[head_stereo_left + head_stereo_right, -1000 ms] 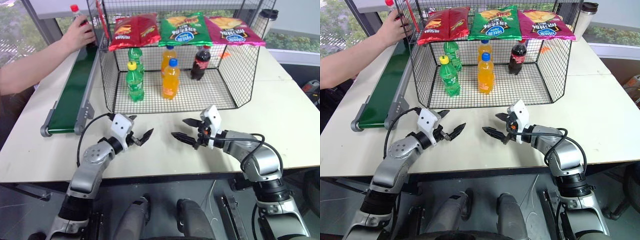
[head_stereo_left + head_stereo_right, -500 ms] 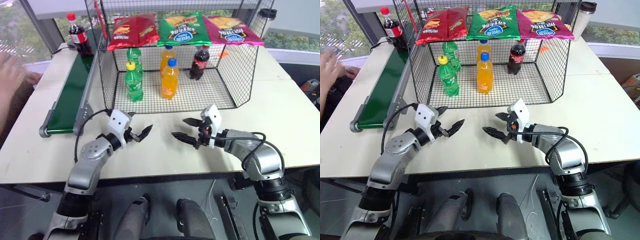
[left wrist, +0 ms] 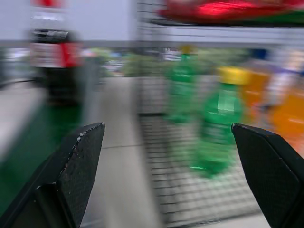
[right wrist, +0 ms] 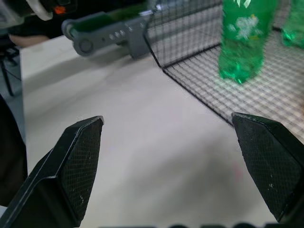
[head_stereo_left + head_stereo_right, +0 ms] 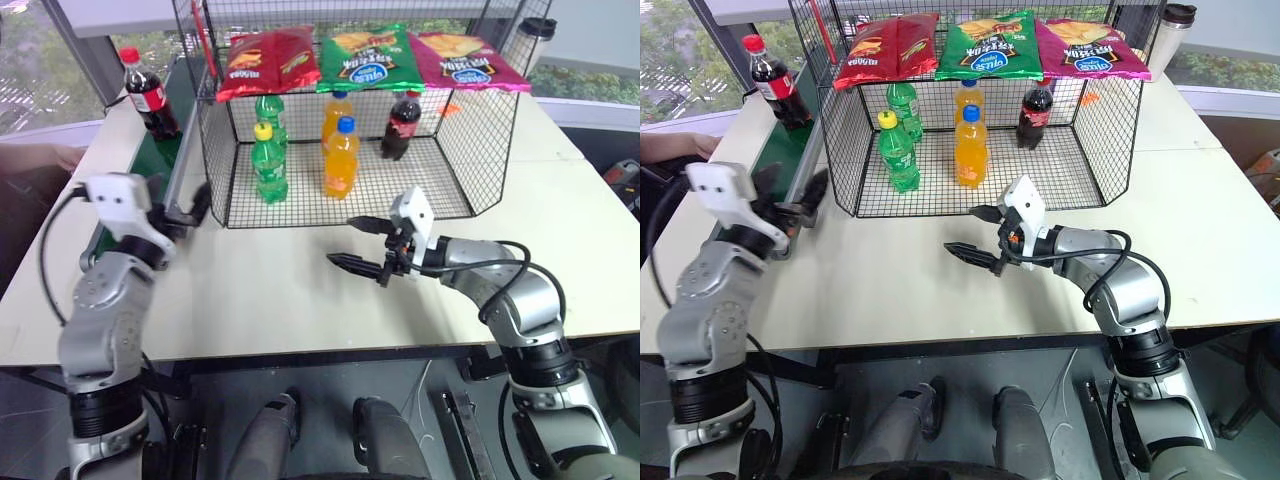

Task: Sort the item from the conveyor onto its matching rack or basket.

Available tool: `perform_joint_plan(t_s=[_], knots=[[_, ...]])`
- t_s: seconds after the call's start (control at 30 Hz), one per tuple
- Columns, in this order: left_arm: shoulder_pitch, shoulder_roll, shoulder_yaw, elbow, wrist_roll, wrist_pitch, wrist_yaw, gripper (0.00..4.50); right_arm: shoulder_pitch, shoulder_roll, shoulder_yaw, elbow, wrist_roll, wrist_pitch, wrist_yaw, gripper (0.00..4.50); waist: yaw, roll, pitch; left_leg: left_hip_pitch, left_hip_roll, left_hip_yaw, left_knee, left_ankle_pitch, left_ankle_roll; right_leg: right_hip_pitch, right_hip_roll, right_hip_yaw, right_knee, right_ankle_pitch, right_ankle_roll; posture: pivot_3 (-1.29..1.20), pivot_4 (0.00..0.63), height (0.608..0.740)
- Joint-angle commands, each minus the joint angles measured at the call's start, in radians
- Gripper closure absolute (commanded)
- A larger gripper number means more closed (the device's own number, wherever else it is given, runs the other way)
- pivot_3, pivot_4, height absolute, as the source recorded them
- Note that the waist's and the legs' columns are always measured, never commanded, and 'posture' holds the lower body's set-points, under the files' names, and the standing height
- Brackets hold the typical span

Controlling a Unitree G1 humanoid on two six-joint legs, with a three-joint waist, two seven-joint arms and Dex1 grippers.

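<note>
The item, a small cola bottle (image 5: pixel 148 97) with a red cap and label, stands upright on the far part of the conveyor (image 5: pixel 152 160), a dark-green belt left of the rack (image 5: pixel 480 150). My left gripper (image 5: pixel 178 205) hangs open over the conveyor's near end, pointing along the belt toward the bottle (image 3: pixel 56 61), well short of it. My right gripper (image 5: pixel 345 243) hovers open and empty above the table in front of the black wire cage. The cage holds green bottles (image 5: pixel 268 160), orange bottles (image 5: pixel 342 155) and another cola bottle (image 5: pixel 400 125).
Three chip bags (image 5: pixel 365 58) lie on the cage's flat top. A person's arm (image 5: pixel 665 148) rests at the table's left edge. A lidded cup (image 5: pixel 535 35) stands at the back right. The conveyor's end roller (image 4: pixel 104 31) lies close to the cage corner.
The person's hand let go of the cola bottle and drew back left. The bottle came a little nearer on the belt. My left gripper swung left and up to the conveyor; the right rose slightly.
</note>
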Motion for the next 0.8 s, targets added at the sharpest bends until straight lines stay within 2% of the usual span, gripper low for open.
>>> perform_joint_plan(t_s=[0.03, 0.33, 0.8], knots=[[0.01, 0.041, 0.062, 0.038, 0.03, -0.058, 0.024, 0.0, -0.035, 0.011, -0.009, -0.035, 0.026, -0.001, 0.003, 0.06, 0.002, 0.0, 0.0, 0.0, 0.0, 0.0, 0.0, 0.0, 0.0, 0.0, 0.0, 0.0, 0.0, 0.0, 0.0, 0.0, 0.15, 0.738], [0.057, 0.054, 0.079, 0.171, 0.068, -0.155, 0.042, 0.0, -0.051, 0.015, -0.004, -0.021, 0.031, -0.008, 0.007, 0.06, -0.001, 0.0, 0.0, 0.0, 0.0, 0.0, 0.0, 0.0, 0.0, 0.0, -0.001, 0.0, 0.0, 0.0, 0.0, 0.0, 0.15, 0.738], [0.057, 0.054, 0.067, 0.221, 0.065, -0.199, 0.054, 0.0, -0.035, 0.011, -0.006, -0.023, 0.033, -0.008, 0.007, 0.06, -0.001, 0.0, 0.0, 0.0, 0.001, 0.0, -0.001, 0.0, 0.0, 0.0, -0.001, 0.0, -0.001, 0.0, 0.0, 0.0, 0.15, 0.738]])
